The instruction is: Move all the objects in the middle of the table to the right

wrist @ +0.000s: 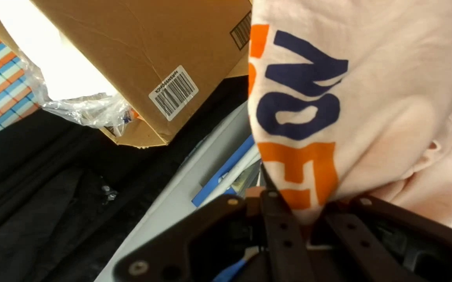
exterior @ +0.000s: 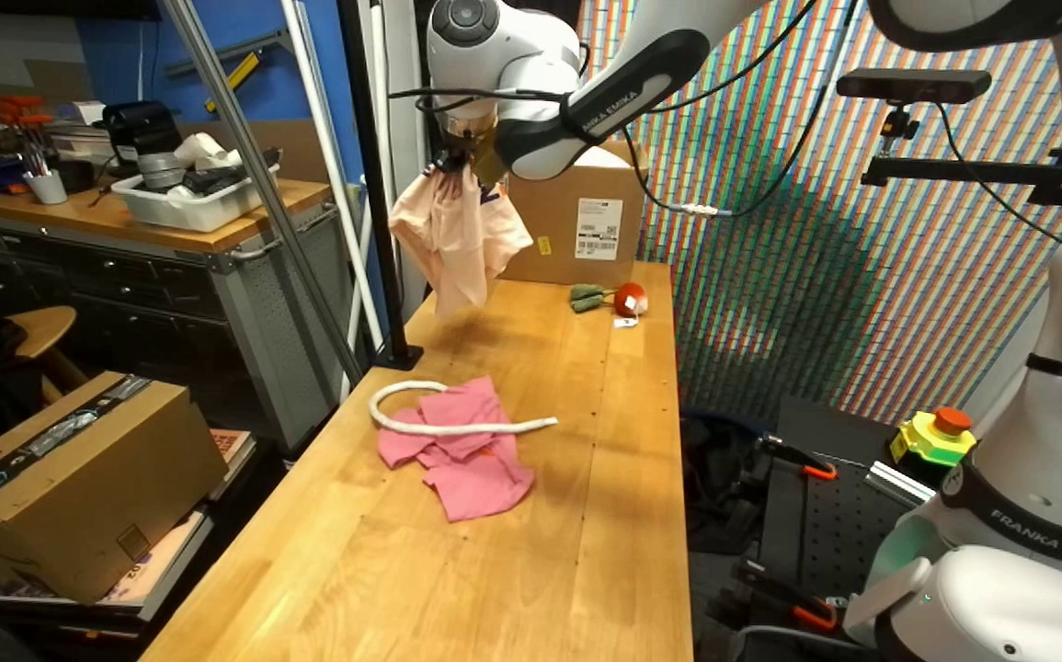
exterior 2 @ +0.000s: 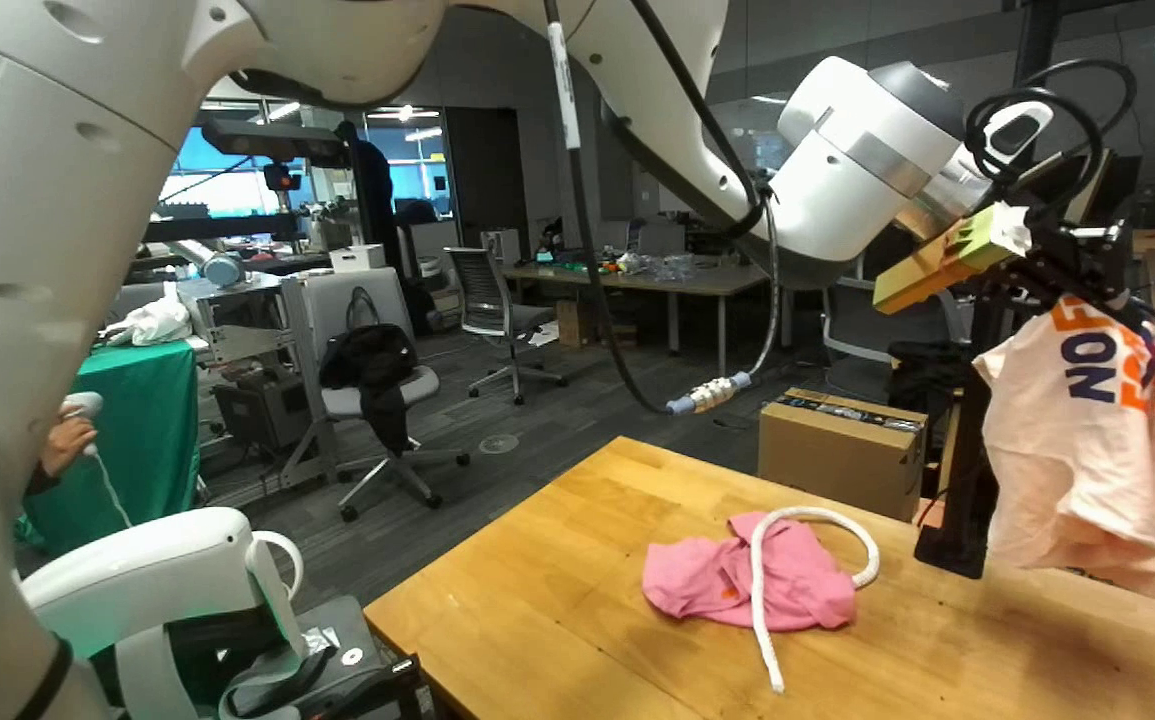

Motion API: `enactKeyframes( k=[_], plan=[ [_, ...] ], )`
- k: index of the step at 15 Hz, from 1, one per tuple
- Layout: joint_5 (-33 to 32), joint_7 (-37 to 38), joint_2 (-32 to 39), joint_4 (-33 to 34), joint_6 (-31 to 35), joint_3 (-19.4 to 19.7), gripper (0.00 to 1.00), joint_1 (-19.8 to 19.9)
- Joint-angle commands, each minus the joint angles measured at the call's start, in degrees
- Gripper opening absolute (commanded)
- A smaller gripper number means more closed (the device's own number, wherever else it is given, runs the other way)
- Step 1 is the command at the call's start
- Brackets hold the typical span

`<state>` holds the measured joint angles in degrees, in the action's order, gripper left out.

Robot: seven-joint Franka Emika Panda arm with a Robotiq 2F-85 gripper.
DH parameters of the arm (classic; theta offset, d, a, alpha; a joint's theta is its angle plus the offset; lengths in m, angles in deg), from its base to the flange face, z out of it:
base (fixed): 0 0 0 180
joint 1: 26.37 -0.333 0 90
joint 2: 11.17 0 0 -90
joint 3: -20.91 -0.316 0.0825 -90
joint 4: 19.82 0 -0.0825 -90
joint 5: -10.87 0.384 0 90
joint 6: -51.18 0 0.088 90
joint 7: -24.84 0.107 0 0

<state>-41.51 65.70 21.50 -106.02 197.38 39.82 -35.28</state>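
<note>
My gripper (exterior: 453, 164) is shut on a peach cloth (exterior: 462, 230) with orange and dark blue letters. The cloth hangs above the far part of the wooden table (exterior: 531, 579), near the black post. It also shows in an exterior view (exterior 2: 1067, 470) and fills the right of the wrist view (wrist: 390, 70), bunched between the fingers (wrist: 306, 219). A pink cloth (exterior: 480, 483) lies crumpled mid-table, with a curved white rope (exterior: 457, 429) across it; both exterior views show the pink cloth (exterior 2: 702, 580) and rope (exterior 2: 759, 600). A red plush thing (exterior: 628, 301) with green parts lies at the far end.
A cardboard box (exterior: 544, 221) stands at the table's far end and shows in the wrist view (wrist: 132, 47). A black post (exterior: 393, 355) rises at the table edge. Another box (exterior: 117, 496) is beside the table. A workbench with a white bin (exterior: 186, 211) stands behind.
</note>
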Motion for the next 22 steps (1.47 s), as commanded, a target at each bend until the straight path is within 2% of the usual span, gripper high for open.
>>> enactKeyframes(
  k=[1, 5, 9, 10, 13, 19, 20, 22],
  plan=[
    [-6.15, 10.34, 6.0, 7.03, -1.58, 1.87, 0.02, 0.24],
    [-10.65, 18.46, 10.74, 11.42, -4.69, 1.71, 0.02, 1.96],
    [-11.97, 21.14, 13.58, 14.43, -8.66, 0.52, 0.02, 3.9],
    [-11.54, 19.86, 14.11, 14.82, -9.59, -0.07, 0.29, 4.54],
    [-10.42, 16.4, 14.78, 15.48, -11.4, -1.96, 0.47, 6.06],
    [-9.72, 11.07, 14.59, 15.11, -11.86, -4.93, 0.94, 7.52],
    [-9.11, 9.41, 14.23, 14.7, -11.55, -5.75, 0.99, 7.9],
    [-6.86, 4.63, 12.75, 12.94, -10.94, -7.83, 1.0, 8.7]
  ],
)
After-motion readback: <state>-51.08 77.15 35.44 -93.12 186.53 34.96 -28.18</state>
